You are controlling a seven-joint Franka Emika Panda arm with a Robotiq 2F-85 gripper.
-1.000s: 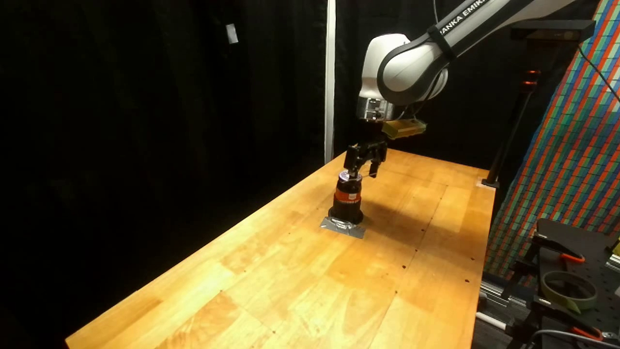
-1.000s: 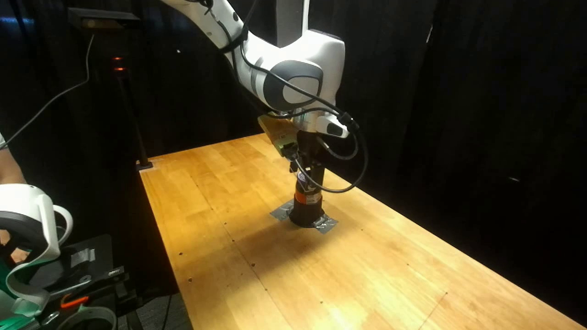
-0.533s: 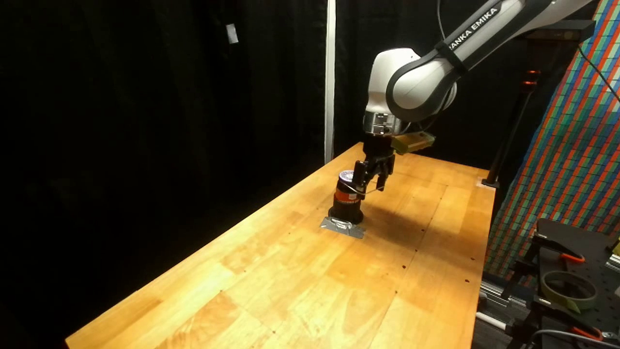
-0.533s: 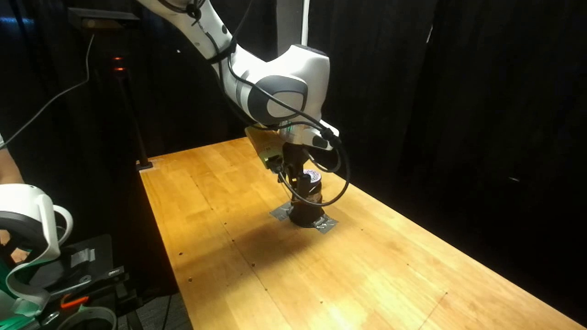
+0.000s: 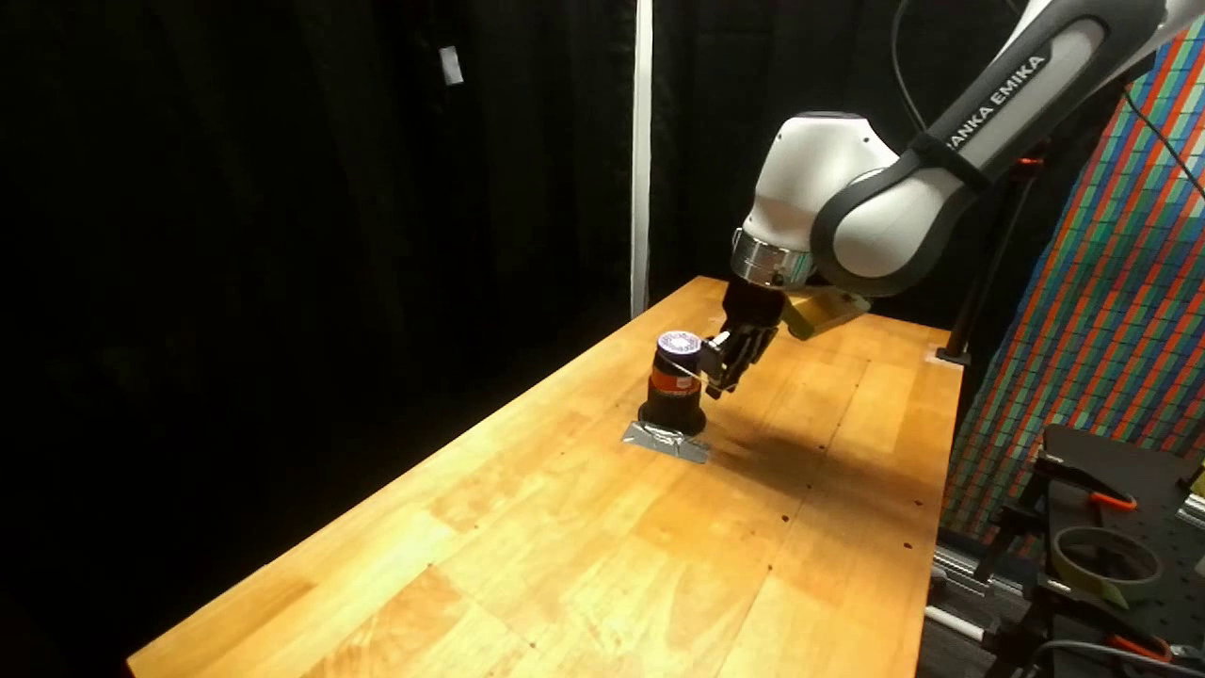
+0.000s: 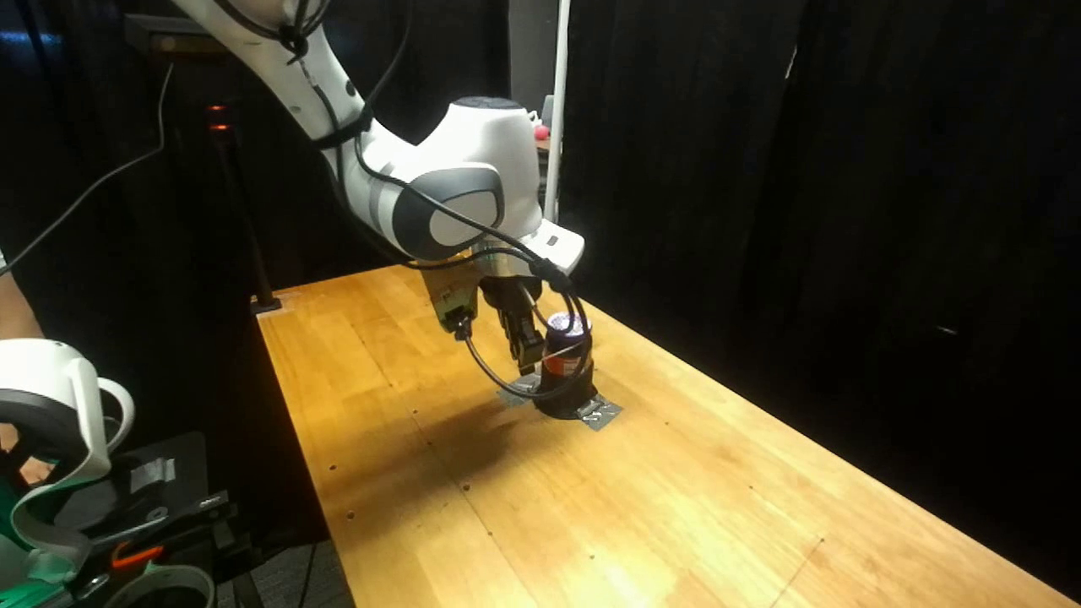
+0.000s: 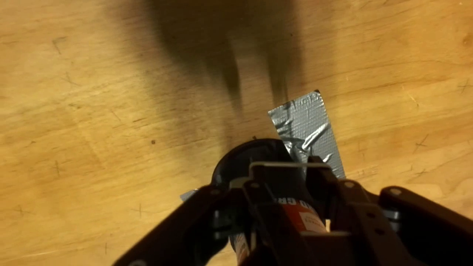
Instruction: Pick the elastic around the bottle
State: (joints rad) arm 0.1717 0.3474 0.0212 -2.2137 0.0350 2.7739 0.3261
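- The claw (image 7: pixel 287 173), wrist view: fingers spread, the gap between them visible.
- The elastic (image 7: pixel 282 164): stretched across this gap from finger to finger; in both exterior views it runs on from the claw as a thin line around the upper part of the bottle (image 5: pixel 676 379), higher on the side away from the claw.
- The bottle: upright on the counter (image 5: pixel 584 546), just beside the claw, its top higher than the fingertips. Whether claw and bottle touch cannot be told.
- Position of the claw, compared: one second earlier it stood at the bottle's top; half a second earlier a finger overlapped the bottle in both exterior views. It is now off to the side, lower than at first and more tilted, the arm (image 5: pixel 814 179) above it.
- Course of the elastic, compared: now slanting down to the claw; one second earlier, closer to level.
- Unchanged: the bottle and, at its foot, below the claw, the tape (image 7: pixel 308 122).
- The shadow (image 7: pixel 218 29), wrist view: pronged, on the counter beyond the fingertips.
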